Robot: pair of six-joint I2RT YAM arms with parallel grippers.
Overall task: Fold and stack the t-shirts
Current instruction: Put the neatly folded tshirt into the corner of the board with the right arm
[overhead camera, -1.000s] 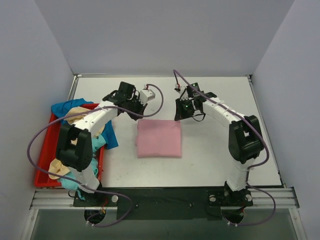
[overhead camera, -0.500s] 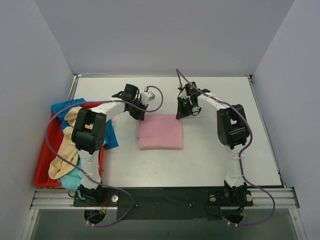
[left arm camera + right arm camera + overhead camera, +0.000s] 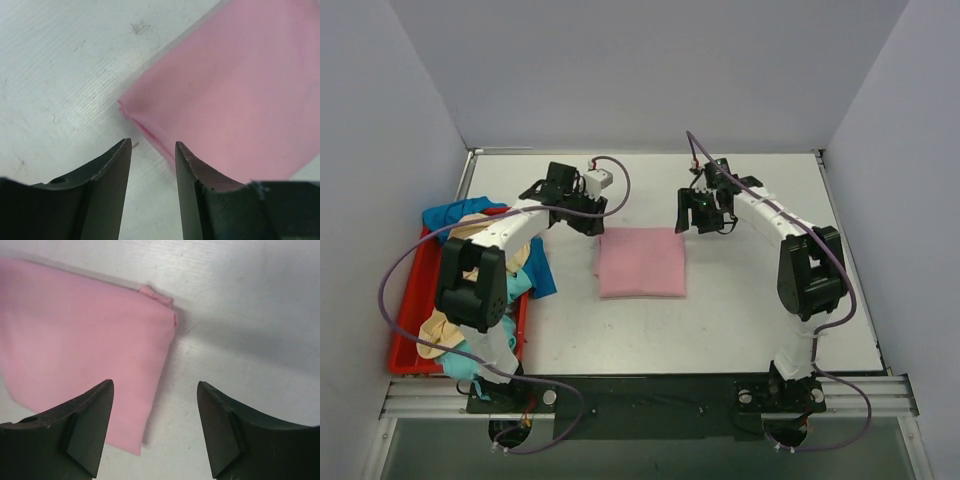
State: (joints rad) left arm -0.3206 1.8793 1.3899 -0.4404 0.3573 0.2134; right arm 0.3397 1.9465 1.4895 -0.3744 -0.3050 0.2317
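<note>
From above: just let go of the soft, light pink folded t-shirt (image 3: 640,262), lying flat in the middle of the white counter (image 3: 750,310). From the left wrist: opened and empty at the left gripper (image 3: 151,146), beside a pink corner. From the right wrist: opened wide and empty at the right gripper (image 3: 155,385) too, so likely done folding this one.

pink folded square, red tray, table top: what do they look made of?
Pink folded cloth t-shirt: soft matte fabric, probably knit; layered edges and a limp corner show. Red rectangular tray: likely moulded plastic, uniform colour, rigid raised rim. White table top: hard, matte, fine linear grain and scuffs; laminate or painted board, cannot tell which.
</note>
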